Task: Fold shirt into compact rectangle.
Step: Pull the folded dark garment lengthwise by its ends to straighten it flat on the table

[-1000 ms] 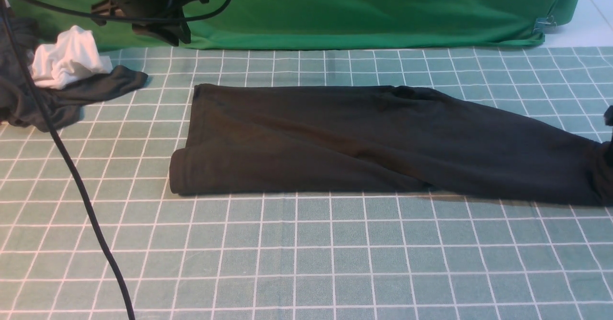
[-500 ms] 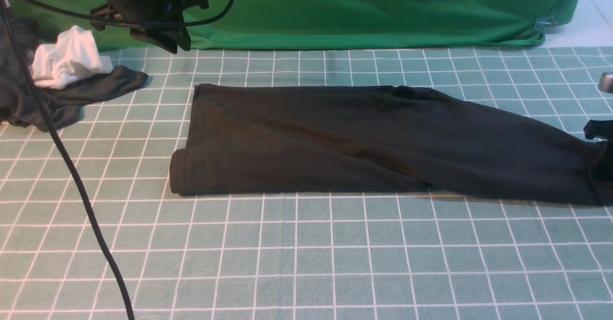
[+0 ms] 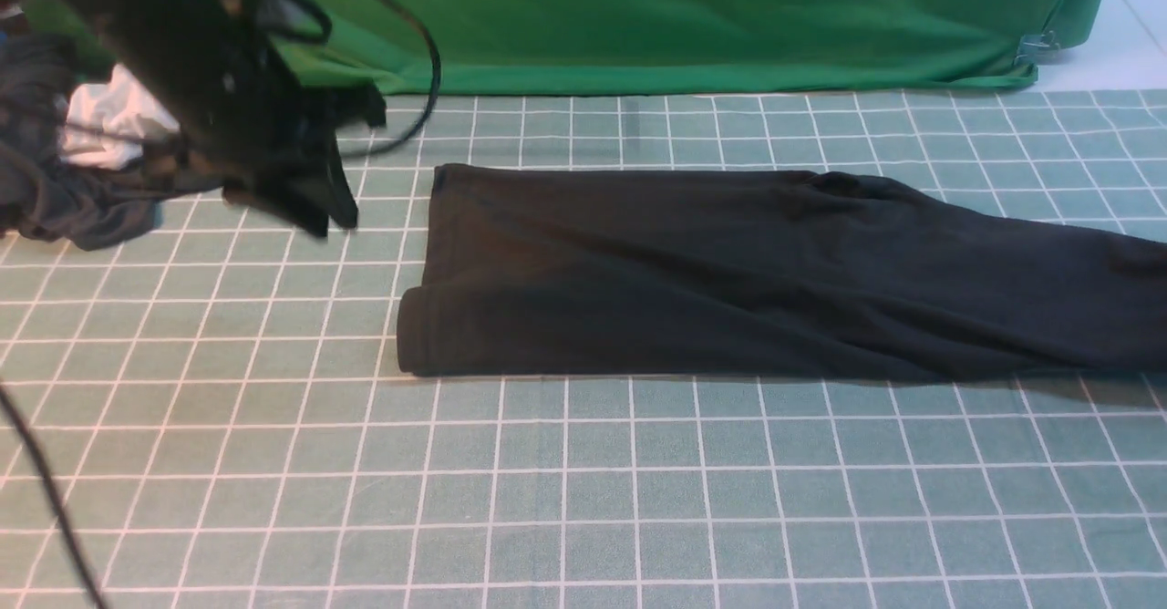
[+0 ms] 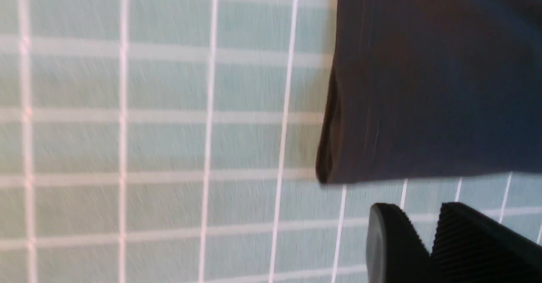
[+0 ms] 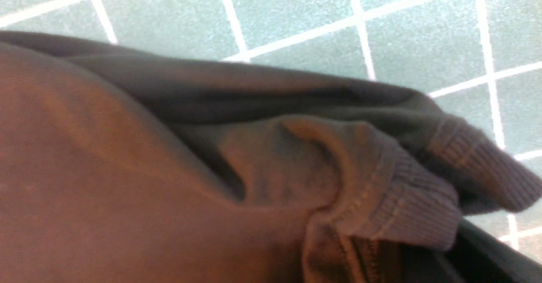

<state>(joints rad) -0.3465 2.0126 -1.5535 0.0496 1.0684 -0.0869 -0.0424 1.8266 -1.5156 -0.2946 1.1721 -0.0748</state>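
One second on, the shirt has slid right; the left gripper has dropped near its left end, empty, opening unclear; the right gripper is closed, unseen.

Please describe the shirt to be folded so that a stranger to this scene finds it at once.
On the checked table cover, before the green backdrop, the shirt lies across the middle, running off the view's right edge. Unlike the dark grey garment bunched with a white cloth at far left, it is long, black and flat.
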